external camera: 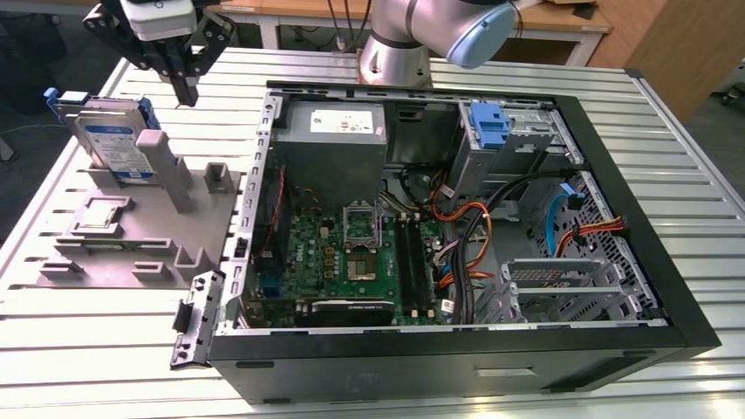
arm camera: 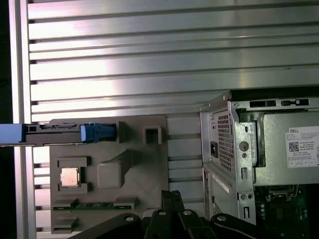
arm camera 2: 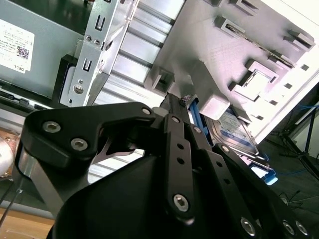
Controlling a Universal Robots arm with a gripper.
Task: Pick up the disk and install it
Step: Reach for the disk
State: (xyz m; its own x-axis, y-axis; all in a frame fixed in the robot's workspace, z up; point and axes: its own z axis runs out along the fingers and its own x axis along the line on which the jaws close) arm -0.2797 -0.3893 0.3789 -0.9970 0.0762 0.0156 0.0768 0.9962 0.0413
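My gripper (external camera: 184, 94) hangs over the bench, fingers (arm camera: 172, 199) pressed together, nothing held. To do this well, I reckon: spread them first, square the pads to the thin flat faces, drop straight onto the top edge, then lift straight out of the slot. The disk (external camera: 111, 140) stands on edge along one edge of the grey holder (external camera: 117, 253), below me and off to one side, not touching. Beyond it is the open computer case (external camera: 466, 371).

Exterior overview; both wrist views over fixture (arm camera: 149, 164)
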